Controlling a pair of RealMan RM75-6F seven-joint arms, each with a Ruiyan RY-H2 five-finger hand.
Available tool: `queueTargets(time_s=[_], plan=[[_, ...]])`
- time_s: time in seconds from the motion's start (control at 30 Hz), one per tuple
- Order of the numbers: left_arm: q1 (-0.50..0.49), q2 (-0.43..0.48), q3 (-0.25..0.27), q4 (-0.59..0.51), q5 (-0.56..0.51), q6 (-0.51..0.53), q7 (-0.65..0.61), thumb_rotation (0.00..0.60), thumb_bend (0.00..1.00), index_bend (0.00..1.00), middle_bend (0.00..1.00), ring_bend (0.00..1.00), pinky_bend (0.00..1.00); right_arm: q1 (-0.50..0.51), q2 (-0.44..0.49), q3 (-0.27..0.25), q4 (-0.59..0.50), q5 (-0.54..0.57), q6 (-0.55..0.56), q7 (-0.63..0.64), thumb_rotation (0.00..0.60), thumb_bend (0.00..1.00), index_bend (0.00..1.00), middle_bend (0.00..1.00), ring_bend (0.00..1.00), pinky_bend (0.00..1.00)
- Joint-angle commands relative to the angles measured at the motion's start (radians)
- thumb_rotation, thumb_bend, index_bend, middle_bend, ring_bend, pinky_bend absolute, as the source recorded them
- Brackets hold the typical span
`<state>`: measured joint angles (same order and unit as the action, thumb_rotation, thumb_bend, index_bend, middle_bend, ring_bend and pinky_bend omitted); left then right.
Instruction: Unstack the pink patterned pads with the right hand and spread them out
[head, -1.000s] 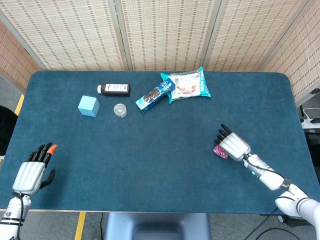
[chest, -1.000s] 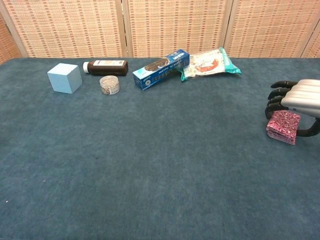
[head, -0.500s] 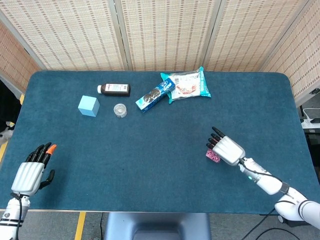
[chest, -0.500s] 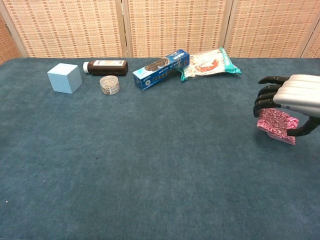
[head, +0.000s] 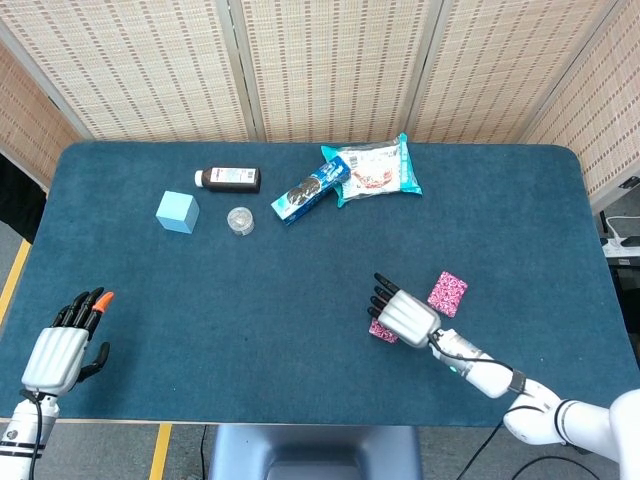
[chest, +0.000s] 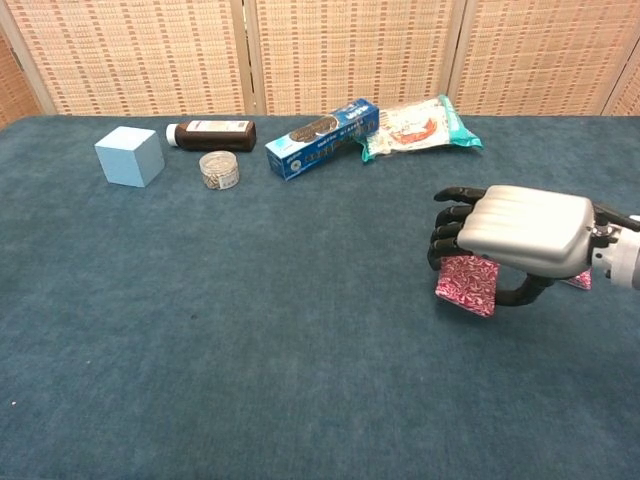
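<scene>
My right hand (head: 403, 311) (chest: 510, 236) grips a pink patterned pad (chest: 466, 284) (head: 381, 332) just above the blue table, near the front right of the middle. A second pink patterned pad (head: 447, 293) lies flat on the cloth to the right of that hand; in the chest view only its corner (chest: 578, 281) peeks out behind the wrist. My left hand (head: 68, 339) hovers at the table's front left corner with fingers apart and nothing in it.
Along the far side sit a light blue cube (head: 177, 211), a brown bottle (head: 228, 179), a small clear round tub (head: 240, 221), a blue cookie box (head: 309, 189) and a snack bag (head: 374, 169). Woven screens stand behind the table.
My right hand has carried one pink pad leftward from the right side, leaving another pad lying flat where the stack was. The left hand has stayed put.
</scene>
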<state>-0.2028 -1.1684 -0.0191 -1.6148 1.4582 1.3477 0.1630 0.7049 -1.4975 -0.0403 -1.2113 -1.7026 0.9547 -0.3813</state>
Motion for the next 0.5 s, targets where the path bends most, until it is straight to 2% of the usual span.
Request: queueTargets(time_s=[0.03, 0.1, 0.2, 0.37, 0.5], plan=[[0.0, 0.002, -0.001, 0.006, -0.003, -0.002, -0.009, 0.6, 0.48, 0.0, 0.0, 0.0, 0.18, -0.003, -0.001, 0.013, -0.03, 0.058, -0.055, -0.065, 0.6, 0.21, 0.09, 0.16, 0.04, 0.0], [-0.001, 0.004, -0.002, 0.007, -0.004, -0.005, -0.011, 0.6, 0.48, 0.0, 0.0, 0.0, 0.19, -0.009, 0.019, 0.018, -0.071, 0.091, -0.074, -0.094, 0.6, 0.21, 0.0, 0.07, 0.0, 0.0], [-0.001, 0.002, -0.002, 0.006, -0.001, -0.001, -0.006, 0.6, 0.48, 0.0, 0.0, 0.0, 0.19, -0.021, 0.062, 0.024, -0.138, 0.143, -0.093, -0.121, 0.6, 0.2, 0.0, 0.0, 0.0, 0.0], [0.002, 0.001, -0.001, 0.002, 0.001, 0.003, 0.0, 0.6, 0.48, 0.0, 0.0, 0.0, 0.19, -0.042, 0.138, 0.025, -0.197, 0.17, -0.069, -0.16, 0.6, 0.2, 0.0, 0.0, 0.0, 0.0], [0.005, 0.0, -0.001, 0.0, 0.001, 0.008, 0.006, 0.6, 0.48, 0.0, 0.0, 0.0, 0.19, -0.055, 0.191, 0.008, -0.166, 0.159, -0.056, -0.131, 0.6, 0.2, 0.0, 0.0, 0.0, 0.0]])
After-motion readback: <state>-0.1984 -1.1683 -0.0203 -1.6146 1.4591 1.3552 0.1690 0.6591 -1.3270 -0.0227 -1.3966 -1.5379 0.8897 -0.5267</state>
